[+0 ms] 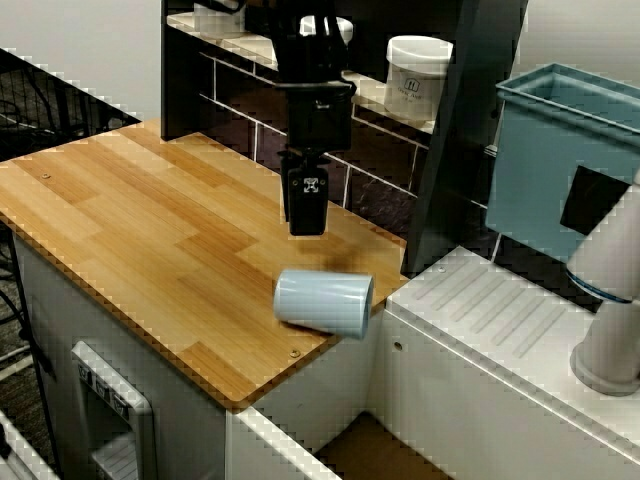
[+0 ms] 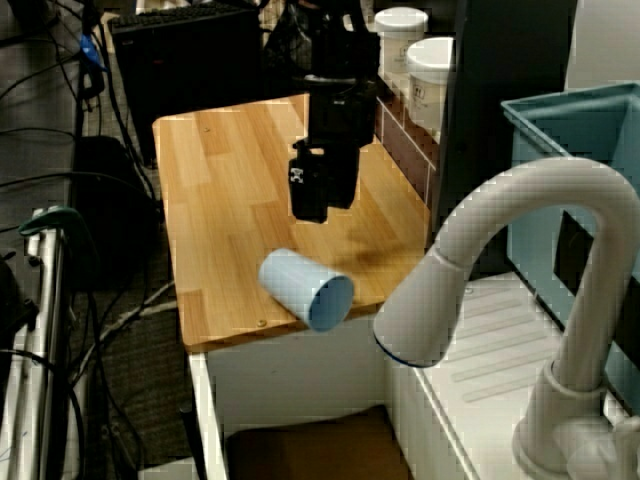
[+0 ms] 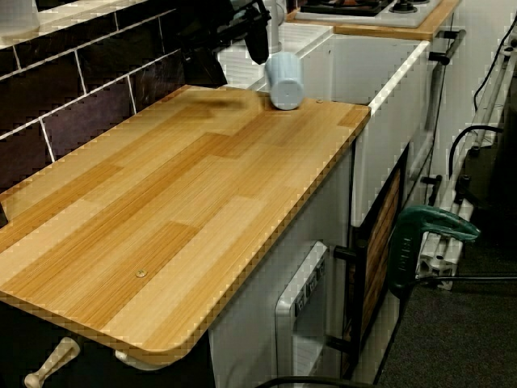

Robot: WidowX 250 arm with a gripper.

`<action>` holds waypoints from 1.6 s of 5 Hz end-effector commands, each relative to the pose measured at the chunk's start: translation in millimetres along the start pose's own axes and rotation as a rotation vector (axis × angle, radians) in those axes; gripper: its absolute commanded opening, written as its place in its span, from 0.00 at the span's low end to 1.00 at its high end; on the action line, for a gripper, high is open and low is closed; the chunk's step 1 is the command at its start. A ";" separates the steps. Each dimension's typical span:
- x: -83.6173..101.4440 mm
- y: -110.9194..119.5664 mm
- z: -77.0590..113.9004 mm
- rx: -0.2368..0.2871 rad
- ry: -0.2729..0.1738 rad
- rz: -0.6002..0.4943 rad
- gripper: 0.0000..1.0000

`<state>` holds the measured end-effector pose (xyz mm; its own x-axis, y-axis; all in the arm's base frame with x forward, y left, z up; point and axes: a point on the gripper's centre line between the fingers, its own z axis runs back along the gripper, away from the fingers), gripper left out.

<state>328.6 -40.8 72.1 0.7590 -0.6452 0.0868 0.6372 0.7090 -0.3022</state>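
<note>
A long wooden tabletop (image 1: pixel 150 230) fills most of the room in front of me, with a dark tiled wall (image 1: pixel 380 170) along its back edge. At its right end stands a white sink unit (image 1: pixel 500 310) with ridges on top. A big blue bin (image 1: pixel 540 180) sits behind that, and a curved white tap (image 2: pixel 520 250) bends over it in the view from the sink side. A black robot arm (image 1: pixel 315 60) comes straight down from above, close to the back edge of the tabletop and near the sink end. Two white tubs (image 2: pixel 420 60) stand on a ledge behind the arm. A pale blue cup (image 1: pixel 322 300) lies on its side at the middle of the tabletop's edge next to the sink. In the view from the sink side its open mouth (image 2: pixel 330 300) points toward the sink. In the low view along the tabletop the cup (image 3: pixel 284 79) shows far off at the middle of that same edge. The gripper (image 1: pixel 307 228) hangs point down just above the wood, near the cup on its wall side and not touching it. It holds nothing. It looks like one dark block, so I cannot tell if its fingers are apart or together.
</note>
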 end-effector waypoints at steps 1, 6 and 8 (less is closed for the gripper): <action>-21.9 -12.9 11.0 0.087 -0.016 0.056 1.00; -65.1 -55.1 -24.7 0.221 -0.009 0.171 1.00; -42.6 -58.8 -28.5 0.282 -0.054 0.195 1.00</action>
<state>248.8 -64.9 45.3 0.8773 -0.4750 0.0684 0.4790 0.8755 -0.0635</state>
